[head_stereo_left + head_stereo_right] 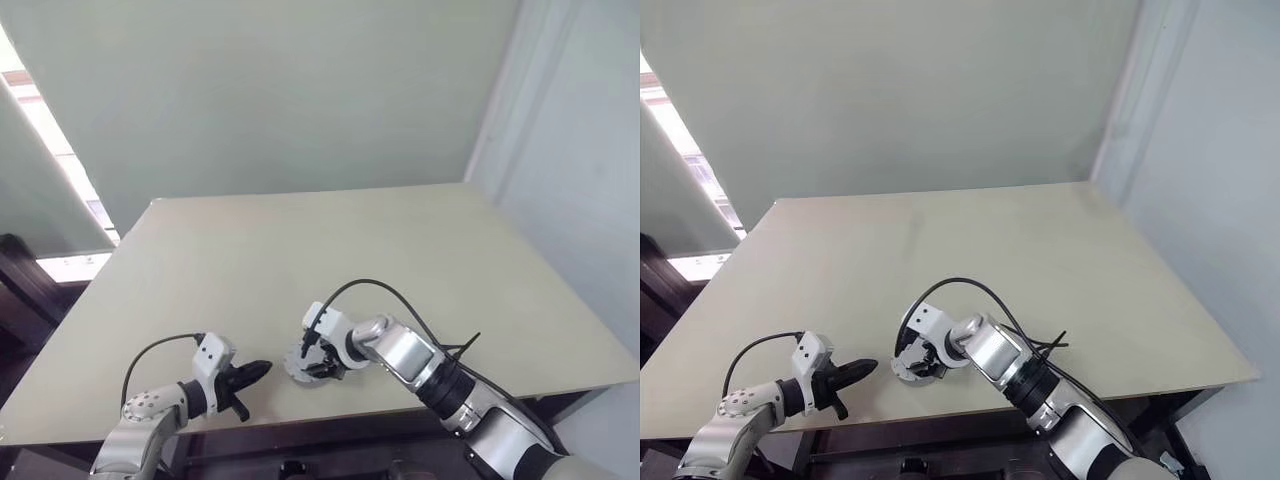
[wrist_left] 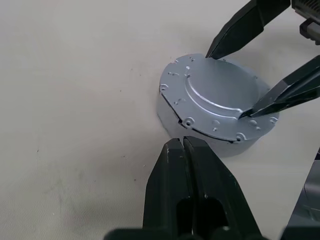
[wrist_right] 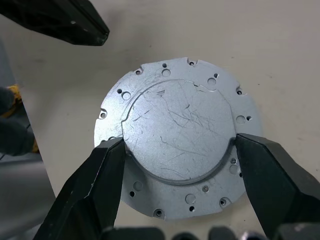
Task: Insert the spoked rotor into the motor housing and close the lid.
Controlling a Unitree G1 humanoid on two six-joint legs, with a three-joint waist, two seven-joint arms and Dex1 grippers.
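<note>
The lid (image 3: pixel 175 100), a round grey metal plate with a scratched raised centre and small holes around its rim, lies flat near the table's front edge (image 1: pixel 298 370). It tops a low grey round body (image 2: pixel 170 117). My right gripper (image 3: pixel 178 144) reaches down over it, with one fingertip against each side of the raised centre. Just to the left, my left gripper (image 2: pixel 182 142) is shut and empty, its tip pointing at the lid's rim a short way off (image 1: pixel 255 372). The motor housing's copper windings and the spoked rotor are hidden.
The beige table (image 1: pixel 300 250) stretches away behind the lid, and its front edge (image 1: pixel 330 420) runs close under both grippers. A black cable (image 1: pixel 400 295) loops over my right wrist. A window (image 1: pixel 50 140) and dark furniture are at the left.
</note>
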